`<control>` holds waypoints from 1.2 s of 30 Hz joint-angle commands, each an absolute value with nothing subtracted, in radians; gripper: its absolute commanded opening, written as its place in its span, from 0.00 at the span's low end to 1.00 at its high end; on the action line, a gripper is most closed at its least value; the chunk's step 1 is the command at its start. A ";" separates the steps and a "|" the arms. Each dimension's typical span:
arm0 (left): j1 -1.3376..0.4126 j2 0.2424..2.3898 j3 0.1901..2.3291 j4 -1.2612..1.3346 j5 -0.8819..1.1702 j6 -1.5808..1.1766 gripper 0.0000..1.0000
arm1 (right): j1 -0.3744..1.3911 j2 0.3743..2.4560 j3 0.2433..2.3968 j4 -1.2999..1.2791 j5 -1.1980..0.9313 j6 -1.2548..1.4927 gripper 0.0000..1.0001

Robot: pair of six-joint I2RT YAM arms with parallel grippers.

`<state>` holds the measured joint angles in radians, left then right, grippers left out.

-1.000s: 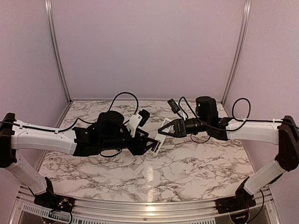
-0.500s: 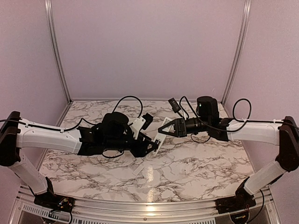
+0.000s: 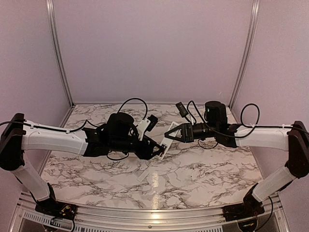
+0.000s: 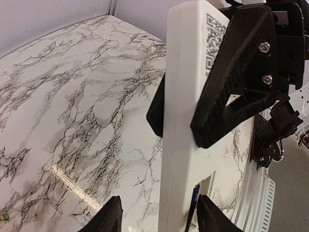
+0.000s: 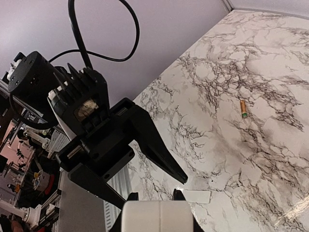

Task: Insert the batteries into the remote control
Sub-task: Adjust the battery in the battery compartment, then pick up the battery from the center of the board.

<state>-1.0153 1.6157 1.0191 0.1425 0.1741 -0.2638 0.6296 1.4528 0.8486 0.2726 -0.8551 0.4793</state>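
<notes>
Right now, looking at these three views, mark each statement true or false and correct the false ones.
1. The right end effector grips the remote control. True.
2. A battery lies loose on the table. True.
3. The remote control lies flat on the table. False: it is held above it.
4. The left end effector clamps the cover plate. False: it is open, its fingers either side of the remote control; the cover plate lies on the table.
</notes>
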 commanded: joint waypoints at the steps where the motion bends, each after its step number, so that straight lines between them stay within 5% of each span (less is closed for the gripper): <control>1: -0.983 1.604 1.024 0.104 0.185 -0.227 0.64 | 0.607 1.431 0.835 0.302 -0.865 0.498 0.00; 10: -0.809 1.491 0.995 0.021 0.126 -0.109 0.86 | 0.523 1.436 0.764 0.333 -0.879 0.545 0.00; 23: -0.752 1.639 1.037 -0.154 -0.351 -0.707 0.71 | 0.494 1.448 0.760 0.298 -0.862 0.534 0.00; 36: -0.804 1.862 1.260 -0.453 -0.515 -0.928 0.60 | 0.494 1.454 0.752 0.308 -0.867 0.532 0.00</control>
